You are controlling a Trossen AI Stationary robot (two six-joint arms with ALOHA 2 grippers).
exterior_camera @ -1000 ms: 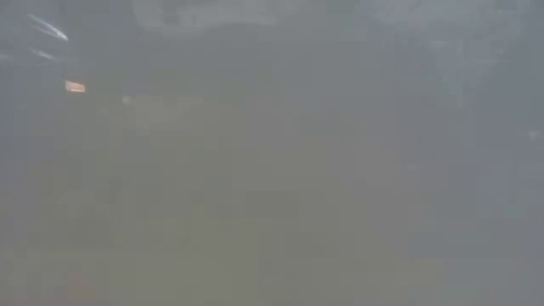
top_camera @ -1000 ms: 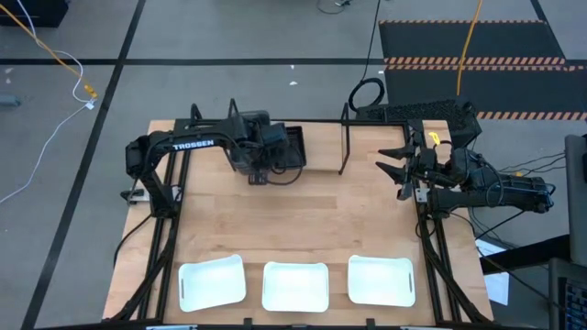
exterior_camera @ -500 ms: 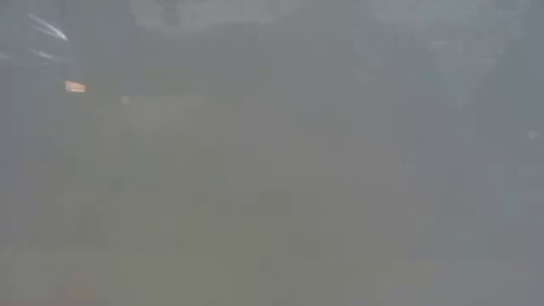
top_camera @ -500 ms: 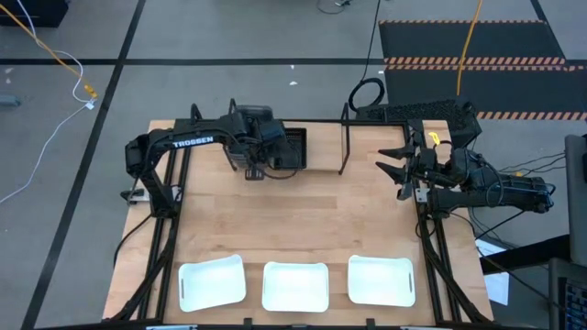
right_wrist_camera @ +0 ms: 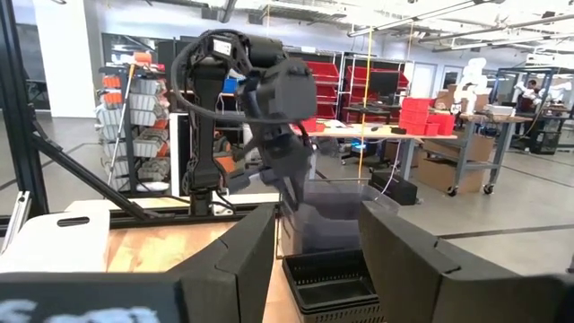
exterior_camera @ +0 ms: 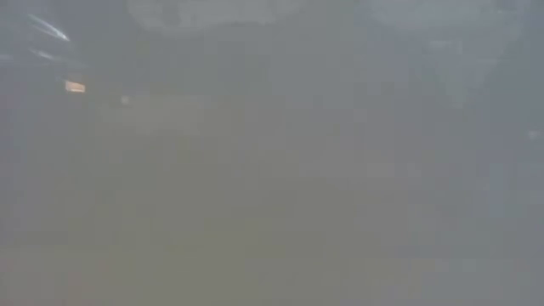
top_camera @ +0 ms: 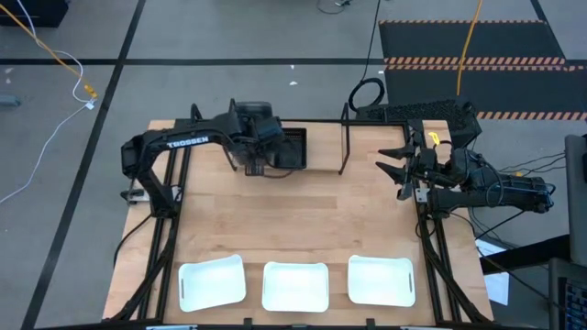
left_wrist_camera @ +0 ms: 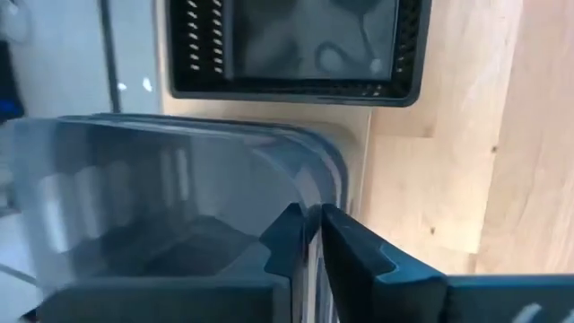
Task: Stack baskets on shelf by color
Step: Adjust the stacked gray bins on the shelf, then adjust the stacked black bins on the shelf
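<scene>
Since a second ago, the left arm has carried its basket slightly toward the table's back edge.

High view: left gripper [top_camera: 260, 163] over the shelf [top_camera: 341, 147]; 3 white baskets [top_camera: 295, 284] well apart from it.

Left wrist view: fingers pinch a dark grey basket [left_wrist_camera: 170, 206] rim beside a black mesh basket [left_wrist_camera: 296, 49]. Best centred before lowering.

Right wrist view: right gripper [right_wrist_camera: 318, 251] wide, empty.

Three white baskets [top_camera: 294, 283] are lying on the pale, light-wood table [top_camera: 303, 220]. A translucent grey basket [left_wrist_camera: 170, 206] is showing beside a black mesh-walled basket [left_wrist_camera: 296, 49] patterned with rows of slots. Both arms are appearing black.
</scene>
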